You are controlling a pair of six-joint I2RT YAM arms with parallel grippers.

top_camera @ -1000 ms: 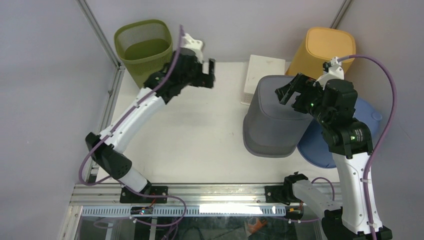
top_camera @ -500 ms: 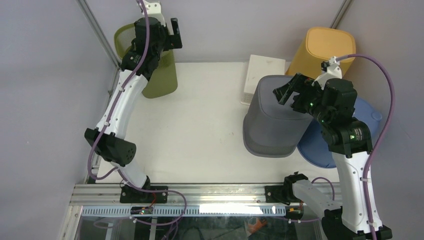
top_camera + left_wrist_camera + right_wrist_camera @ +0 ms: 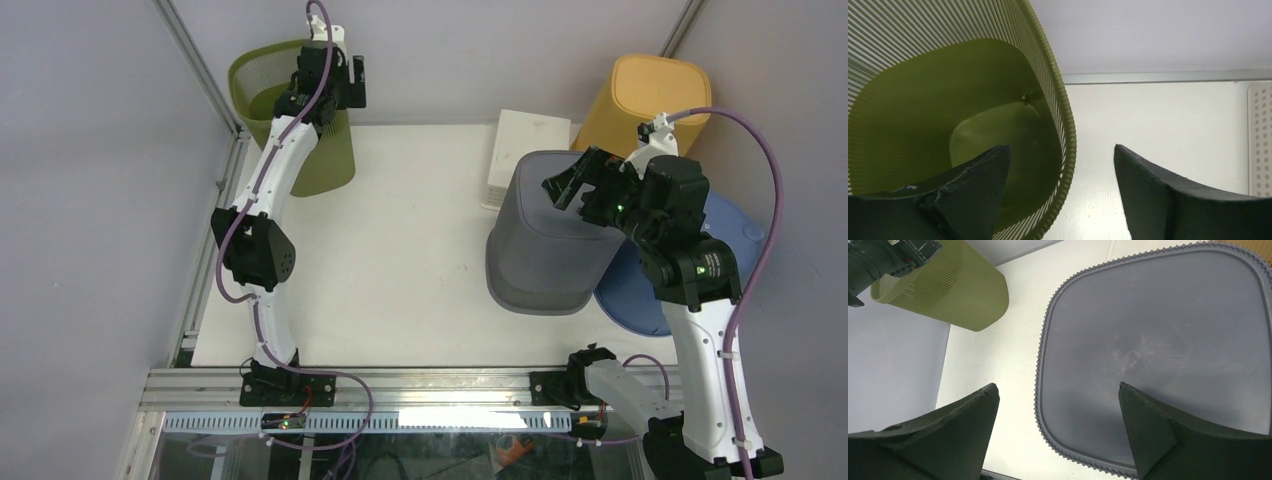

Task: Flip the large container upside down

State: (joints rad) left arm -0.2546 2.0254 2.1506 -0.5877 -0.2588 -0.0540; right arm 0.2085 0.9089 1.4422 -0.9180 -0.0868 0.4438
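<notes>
Both tools gape empty: the left tool (image 3: pixel 1060 155) over the rim of the ribbed green basket (image 3: pixel 923 95), the right tool (image 3: pixel 1058 390) above the grey tub (image 3: pixel 1158 350), bottom-up on the desk (image 3: pixel 400 260), its rounded-square base tooth-edged.

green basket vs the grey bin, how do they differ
The green basket has slatted, see-through walls; the grey bin has solid ones. The basket's mouth faces up, showing its inside; the bin stands base up. The bin looks larger. Both are rounded-square plastic containers on the table.
</notes>
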